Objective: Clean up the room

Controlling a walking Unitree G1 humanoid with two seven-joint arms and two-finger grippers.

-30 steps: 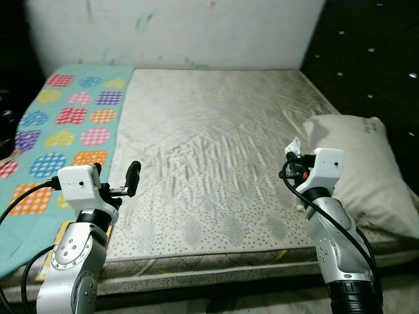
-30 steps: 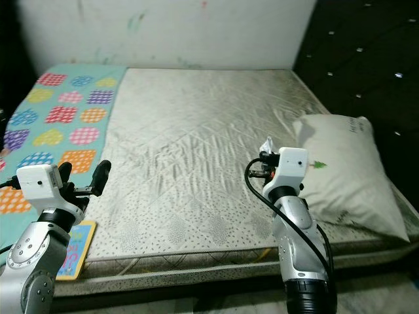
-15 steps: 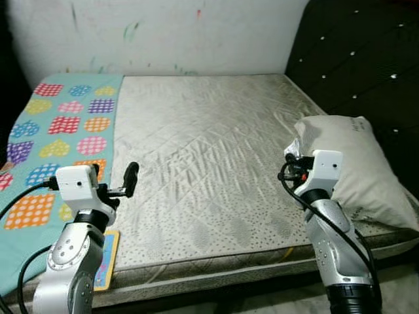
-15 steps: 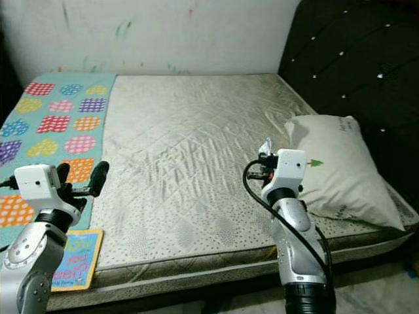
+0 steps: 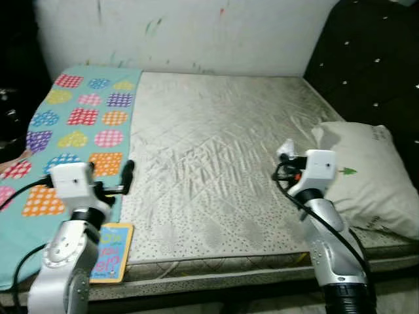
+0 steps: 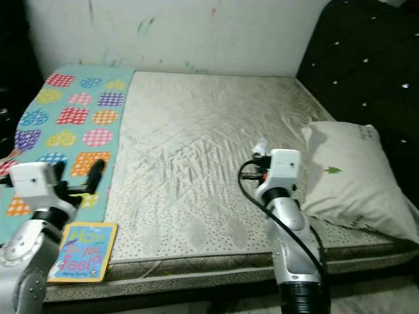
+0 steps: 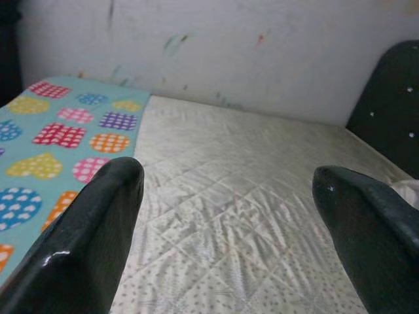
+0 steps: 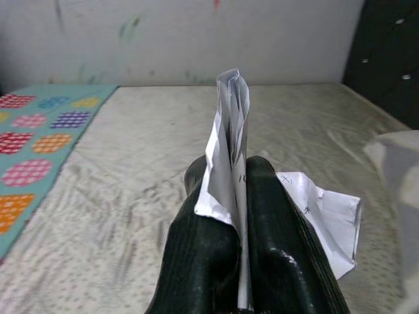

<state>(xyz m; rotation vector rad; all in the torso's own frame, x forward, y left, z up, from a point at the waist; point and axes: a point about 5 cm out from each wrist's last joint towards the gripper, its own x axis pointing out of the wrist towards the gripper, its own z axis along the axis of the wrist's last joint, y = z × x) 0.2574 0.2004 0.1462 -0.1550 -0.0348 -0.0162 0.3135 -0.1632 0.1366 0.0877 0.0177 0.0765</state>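
Above the mattress (image 5: 216, 150), right pincer (image 8: 239, 196) pinches crumpled paper (image 8: 229, 131)

I see the paper (image 8: 230, 140) partly buried between my right pincer (image 8: 243, 196) fingers; writing on it is too small to read. Beside it, the pillow (image 8: 399, 157) is cropped.

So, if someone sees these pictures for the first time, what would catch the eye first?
Probably the crumpled white paper pinched in the right gripper, held above the bare mattress. Next, the bright blanket with coloured hearts and circles on the bed's left side, a children's book at its near edge, and the white pillow on the right.
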